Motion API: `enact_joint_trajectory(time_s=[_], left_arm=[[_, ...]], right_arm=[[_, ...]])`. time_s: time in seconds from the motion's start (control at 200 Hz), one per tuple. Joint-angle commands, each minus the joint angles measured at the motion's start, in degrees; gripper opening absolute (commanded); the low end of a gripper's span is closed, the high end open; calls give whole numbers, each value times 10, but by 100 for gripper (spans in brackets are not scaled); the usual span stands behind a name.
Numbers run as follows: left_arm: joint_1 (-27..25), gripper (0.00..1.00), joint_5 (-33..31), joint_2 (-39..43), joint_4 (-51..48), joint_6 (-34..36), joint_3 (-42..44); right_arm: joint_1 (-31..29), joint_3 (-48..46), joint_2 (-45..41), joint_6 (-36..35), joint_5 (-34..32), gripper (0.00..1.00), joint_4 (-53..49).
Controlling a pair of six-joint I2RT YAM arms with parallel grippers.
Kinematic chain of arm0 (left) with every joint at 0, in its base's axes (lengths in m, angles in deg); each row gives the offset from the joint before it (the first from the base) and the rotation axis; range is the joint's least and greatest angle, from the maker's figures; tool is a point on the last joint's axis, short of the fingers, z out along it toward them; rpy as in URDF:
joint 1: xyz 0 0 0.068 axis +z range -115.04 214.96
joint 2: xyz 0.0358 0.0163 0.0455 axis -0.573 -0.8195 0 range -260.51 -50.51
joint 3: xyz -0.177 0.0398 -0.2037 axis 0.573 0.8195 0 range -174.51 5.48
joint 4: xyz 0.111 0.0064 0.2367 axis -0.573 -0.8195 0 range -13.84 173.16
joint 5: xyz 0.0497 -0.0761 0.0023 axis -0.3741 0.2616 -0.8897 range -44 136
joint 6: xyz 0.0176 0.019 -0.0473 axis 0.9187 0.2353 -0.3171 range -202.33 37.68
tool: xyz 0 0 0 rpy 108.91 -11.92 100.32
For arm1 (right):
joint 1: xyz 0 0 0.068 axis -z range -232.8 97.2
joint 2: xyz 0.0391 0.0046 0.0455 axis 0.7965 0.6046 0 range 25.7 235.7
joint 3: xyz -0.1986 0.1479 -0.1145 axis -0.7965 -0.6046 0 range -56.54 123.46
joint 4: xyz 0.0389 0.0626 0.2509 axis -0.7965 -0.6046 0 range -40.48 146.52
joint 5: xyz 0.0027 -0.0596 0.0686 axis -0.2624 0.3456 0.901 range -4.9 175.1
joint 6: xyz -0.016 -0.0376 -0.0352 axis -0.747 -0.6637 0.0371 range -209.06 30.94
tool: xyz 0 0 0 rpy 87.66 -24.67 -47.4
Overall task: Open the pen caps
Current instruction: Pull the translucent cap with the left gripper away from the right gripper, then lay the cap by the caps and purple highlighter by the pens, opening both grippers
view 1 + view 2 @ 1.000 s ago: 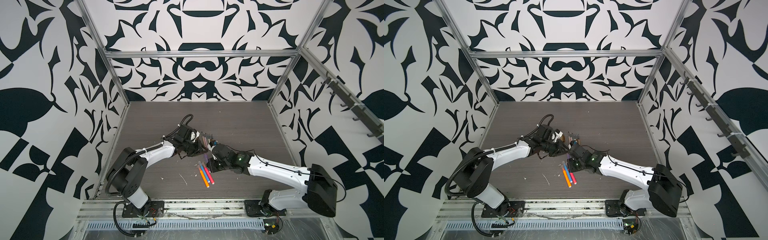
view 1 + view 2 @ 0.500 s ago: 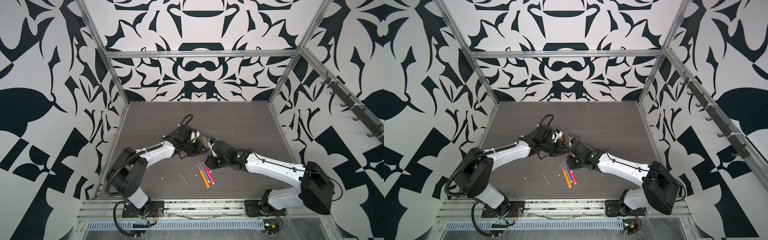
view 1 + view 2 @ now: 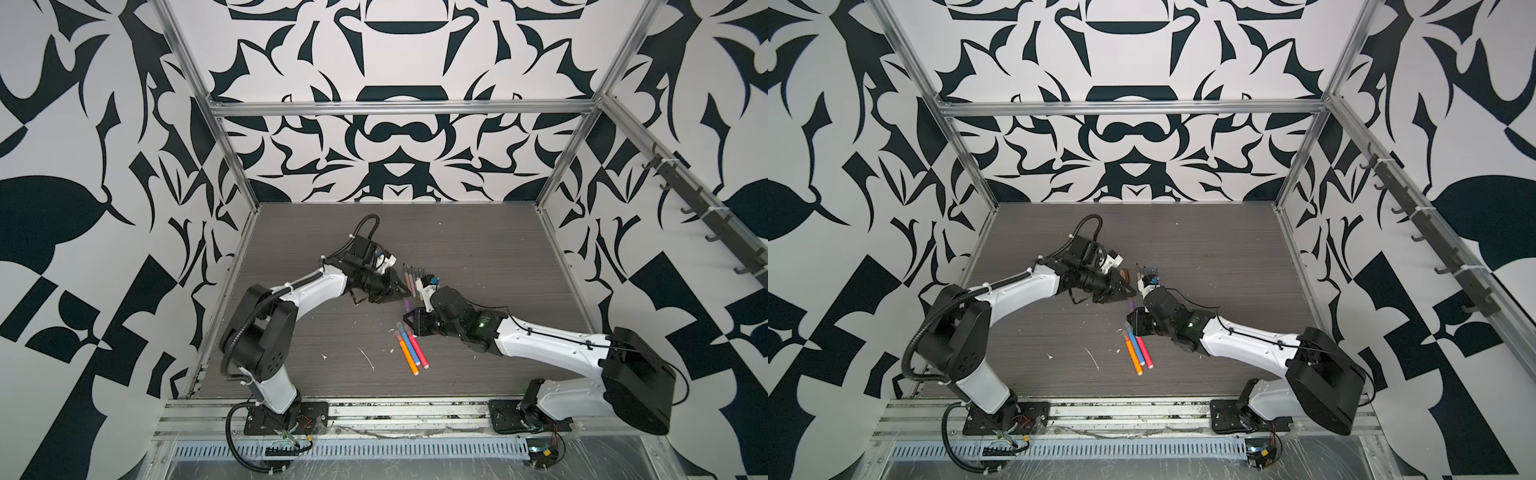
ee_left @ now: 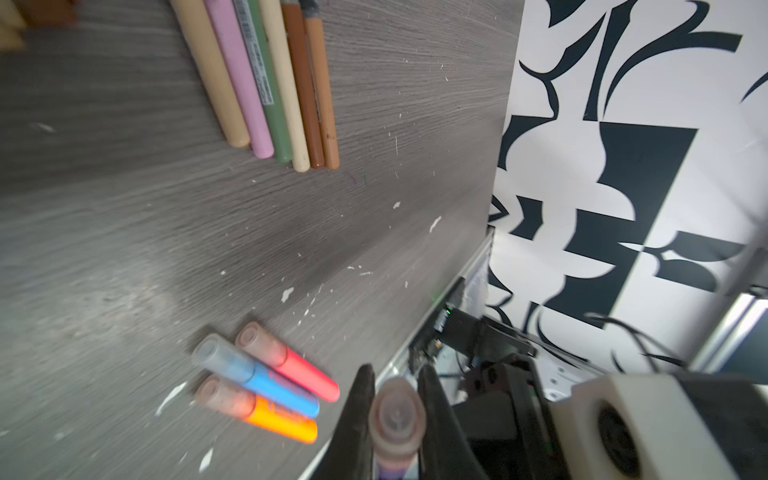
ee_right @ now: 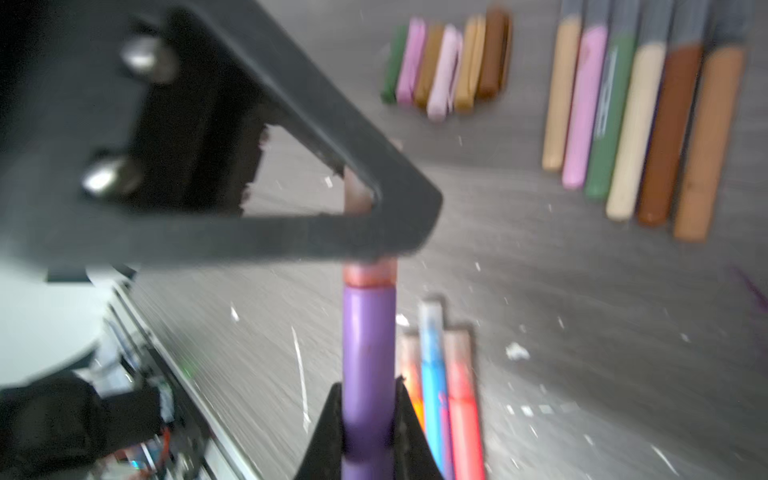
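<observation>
A purple pen is held above the table between both grippers. My right gripper is shut on its purple barrel. My left gripper is shut on its translucent pinkish pen cap, which still sits on the barrel end. In both top views the two grippers meet tip to tip at the pen. Three capped pens, orange, blue and pink, lie side by side on the table just in front of them.
A row of several uncapped pens lies behind the grippers. Several loose pen caps lie in a row beside it. White flecks dot the dark wood table. Patterned walls enclose three sides.
The right gripper has shifted slightly left along the purple pen, towards the left gripper. The left arm has moved a little, still on the cap.
</observation>
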Motion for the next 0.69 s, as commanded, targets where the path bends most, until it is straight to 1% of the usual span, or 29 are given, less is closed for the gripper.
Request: enact_joint_trajectory(time_s=[0.0, 0.085, 0.16, 0.32, 0.46, 0.515, 0.58, 0.69], left_arm=[[98, 0, -114, -23, -67, 69, -83], [94, 0, -131, -26, -84, 90, -82], [99, 0, -144, -24, -86, 99, -62], [110, 0, -191, -30, -117, 136, -49], [114, 0, -233, -67, -155, 163, -72], [116, 0, -237, -86, -163, 169, -82], [118, 0, -227, -107, -168, 174, -93], [119, 0, -210, -133, -166, 175, -105]], right_arm=[[-42, -52, -33, 46, 3, 0, -83], [-40, -49, -83, 37, -25, 0, -126], [-21, -42, -119, 14, -39, 0, -160], [58, -27, -153, -27, -13, 0, -202], [120, -23, -161, -60, 17, 0, -224], [137, -24, -160, -69, 26, 0, -229], [151, -26, -156, -77, 34, 0, -231], [160, -32, -144, -83, 46, 0, -223]])
